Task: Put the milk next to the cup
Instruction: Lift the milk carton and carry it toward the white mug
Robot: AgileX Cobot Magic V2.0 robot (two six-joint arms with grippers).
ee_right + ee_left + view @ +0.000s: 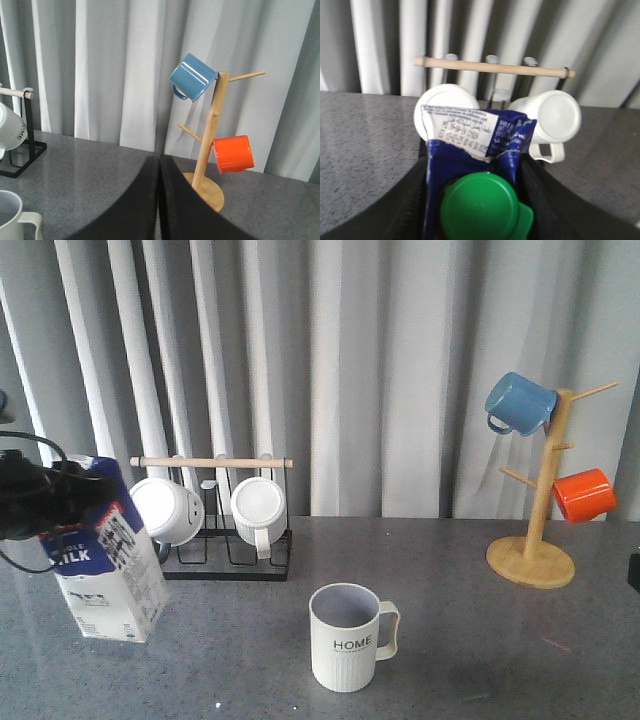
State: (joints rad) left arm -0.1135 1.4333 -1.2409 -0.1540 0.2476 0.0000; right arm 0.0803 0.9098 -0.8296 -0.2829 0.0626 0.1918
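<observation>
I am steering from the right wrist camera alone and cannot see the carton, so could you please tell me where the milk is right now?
Observer: The milk is at the far left of the table, tilted, with the left gripper shut on its top.
Operator: Thank you. Is the cup lying anywhere close to it?
Observer: Not close. The cup stands upright near the middle front, apart from the carton, its handle pointing right.
Operator: Does anything stand between them?
Observer: No. The mug rack with its two white mugs sits behind that stretch, next to the carton.
Operator: And my own gripper?
Observer: The right gripper is shut and holds nothing.
</observation>
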